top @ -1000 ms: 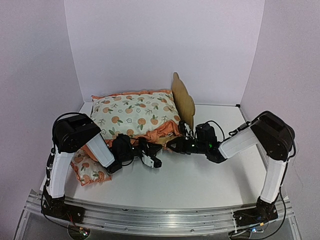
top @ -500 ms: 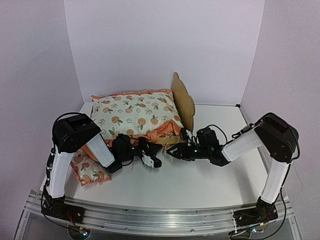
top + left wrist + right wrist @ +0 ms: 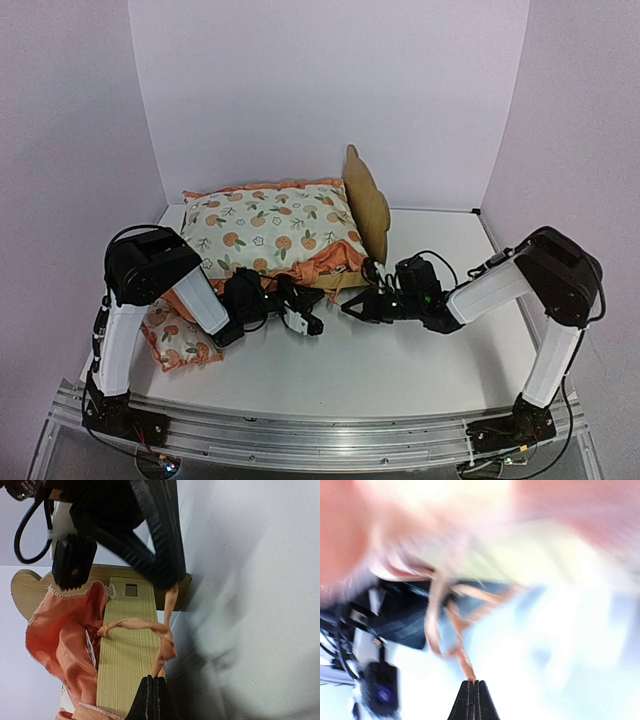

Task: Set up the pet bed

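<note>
Top external view shows the pet bed (image 3: pixel 367 205) at the back of the table (image 3: pixel 400 370). Its scalloped headboard stands upright on the right, and the big fruit-print cushion (image 3: pixel 270 232) already lies in the frame, hiding most of it. That part looks done. The small matching pillow (image 3: pixel 178 342) is not on the bed. It lies at the near left of the table, half under the left arm, so placing it seems to be left.

The step in hand appears to be fastening the cushion to the frame. In the left wrist view, the orange ties (image 3: pixel 135 626) loop across a pale wooden rail (image 3: pixel 127 645) of the bed. The left gripper (image 3: pixel 153 700) has its fingers pressed together on one end of them. The right gripper (image 3: pixel 474 700) is likewise closed, a thin orange strand running into its tips, though that view is badly blurred. No finished knot is visible, only a loose crossing.

The two grippers meet just in front of the bed's near corner, very close together, so they crowd each other. The cushion's orange ruffle hangs over the rail beside the ties and could get caught in the knot.
</note>
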Controlling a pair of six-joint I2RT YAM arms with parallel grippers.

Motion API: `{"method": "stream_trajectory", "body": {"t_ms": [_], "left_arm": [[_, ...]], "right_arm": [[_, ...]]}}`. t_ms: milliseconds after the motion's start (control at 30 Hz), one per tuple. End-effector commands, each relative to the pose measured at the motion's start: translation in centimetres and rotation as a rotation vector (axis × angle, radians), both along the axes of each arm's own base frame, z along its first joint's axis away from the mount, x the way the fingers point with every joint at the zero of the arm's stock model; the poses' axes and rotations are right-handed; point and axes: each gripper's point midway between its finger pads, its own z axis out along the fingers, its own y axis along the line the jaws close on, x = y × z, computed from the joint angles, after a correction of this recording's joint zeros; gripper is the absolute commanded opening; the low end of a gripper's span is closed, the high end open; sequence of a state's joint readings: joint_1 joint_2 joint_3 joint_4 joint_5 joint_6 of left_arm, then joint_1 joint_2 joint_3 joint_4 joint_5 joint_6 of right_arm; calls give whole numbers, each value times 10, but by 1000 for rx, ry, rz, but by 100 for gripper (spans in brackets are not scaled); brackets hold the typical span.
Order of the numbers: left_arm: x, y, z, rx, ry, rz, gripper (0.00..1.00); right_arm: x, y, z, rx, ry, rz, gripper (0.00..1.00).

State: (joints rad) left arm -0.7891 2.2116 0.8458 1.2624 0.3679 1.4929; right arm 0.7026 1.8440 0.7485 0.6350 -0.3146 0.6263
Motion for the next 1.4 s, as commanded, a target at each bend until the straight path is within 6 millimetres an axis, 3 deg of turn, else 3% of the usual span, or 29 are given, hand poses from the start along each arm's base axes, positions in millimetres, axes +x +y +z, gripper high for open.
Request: {"method": "stream_trajectory", "body": {"t_ms": [0,167,300,567,700,833,967,1067,1233,1367], "left_arm": [[-2,6,9,1,-4,13,0],[-5,14,-2,60,32,37,0],[-1,22,-12,110,57,84,0],[2,32,-22,172,90,134,0],[3,37,-24,188,108,159,0],[-4,42,-30,211,139,160,0],[-13,39,-40,261,166,147,0],[-18,35,-34,273,162,148,16],[-39,31,-10,301,255,132,44],[-84,38,16,385,558,50,53]], "right_arm": [[19,-62,12,-240,-125,-210,0],[37,-126,21,-481,-183,-388,0],[50,-153,24,-521,-181,-476,0],[96,-166,39,-496,-185,-526,0],[108,-173,43,-463,-170,-539,0],[96,-172,30,-421,-103,-519,0],[68,-147,7,-331,30,-377,0],[46,-138,1,-291,100,-314,7],[17,-152,14,-351,170,-301,29],[5,-157,52,-382,100,-291,36]]}}
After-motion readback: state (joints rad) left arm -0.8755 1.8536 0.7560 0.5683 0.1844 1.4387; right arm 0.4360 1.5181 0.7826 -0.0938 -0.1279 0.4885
